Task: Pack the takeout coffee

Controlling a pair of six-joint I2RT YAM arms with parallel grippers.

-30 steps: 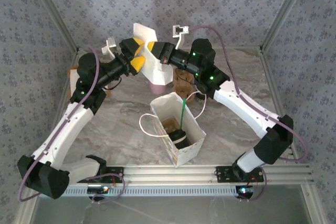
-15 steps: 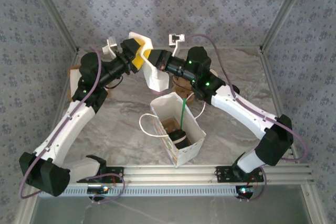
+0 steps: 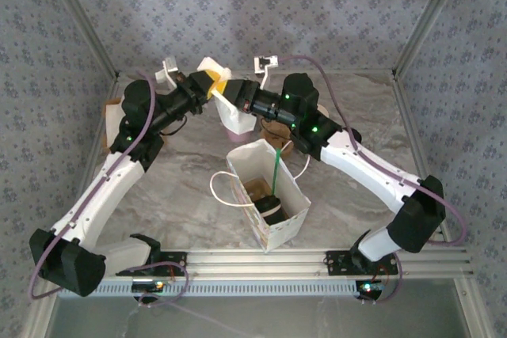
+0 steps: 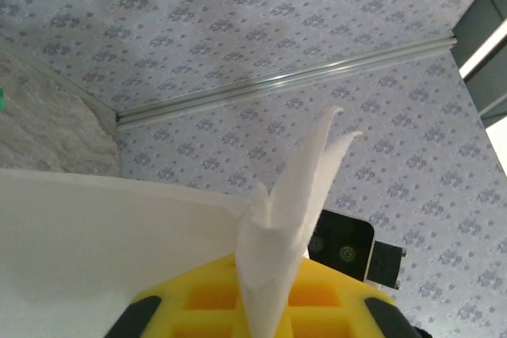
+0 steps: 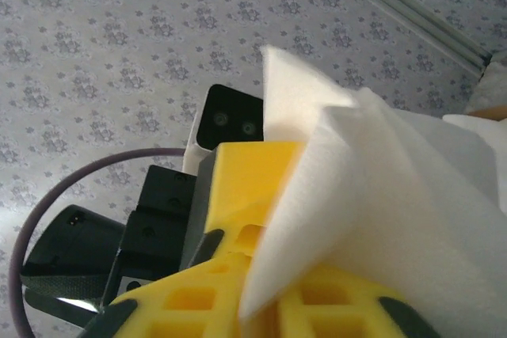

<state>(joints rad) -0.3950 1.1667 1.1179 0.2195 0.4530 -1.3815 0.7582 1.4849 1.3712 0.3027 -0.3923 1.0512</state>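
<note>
Left wrist: tool (image 4: 265, 306) around white paper (image 4: 290, 203)

Takeout coffee (image 3: 272, 212) in the paper bag (image 3: 275, 237); behind it, folded paper (image 3: 212, 66) between left hand (image 3: 211, 85) and right hand (image 3: 230, 95).

This is a robot lab cell, not a café or a kitchen. Behind and above the jaws, flower-print sheeting (image 3: 253, 5) lines the walls, held by bare aluminium frame posts (image 3: 83, 33). Under the jaws lies a marble-look table (image 3: 190, 168). Nearer than the jaws, an aluminium rail (image 3: 261, 263) carries the left arm (image 3: 103, 187) and right arm (image 3: 372, 168), with purple cables (image 5: 119, 155) looping off them and green status lights (image 3: 314, 126) lit.
</note>
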